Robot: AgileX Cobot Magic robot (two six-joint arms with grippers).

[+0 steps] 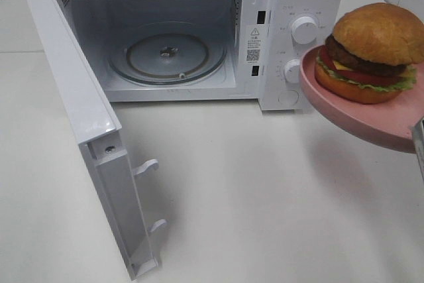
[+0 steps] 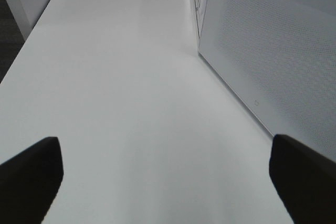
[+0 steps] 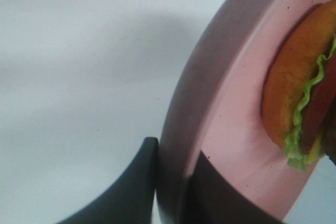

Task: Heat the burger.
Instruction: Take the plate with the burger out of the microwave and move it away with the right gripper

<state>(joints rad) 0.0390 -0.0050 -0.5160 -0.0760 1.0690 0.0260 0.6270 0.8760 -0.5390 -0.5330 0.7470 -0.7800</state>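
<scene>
Burger [image 1: 374, 51] resting on a pink plate [image 1: 351, 114] held aloft at the right of the scene, in front of the microwave's control panel [image 1: 298, 38]. The right claw [image 3: 176, 182] is clamped on the plate's rim, one finger above and one beneath. The left claw [image 2: 168, 177] stands wide apart, holding nothing, over the bare surface [image 2: 131, 93] beside the swung-out door [image 1: 79, 117]. The open cavity with its glass turntable [image 1: 167, 57] lies to the left of the plate, so the right arm is nearer; insertion likely requires a leftward, then inward, carry.
</scene>
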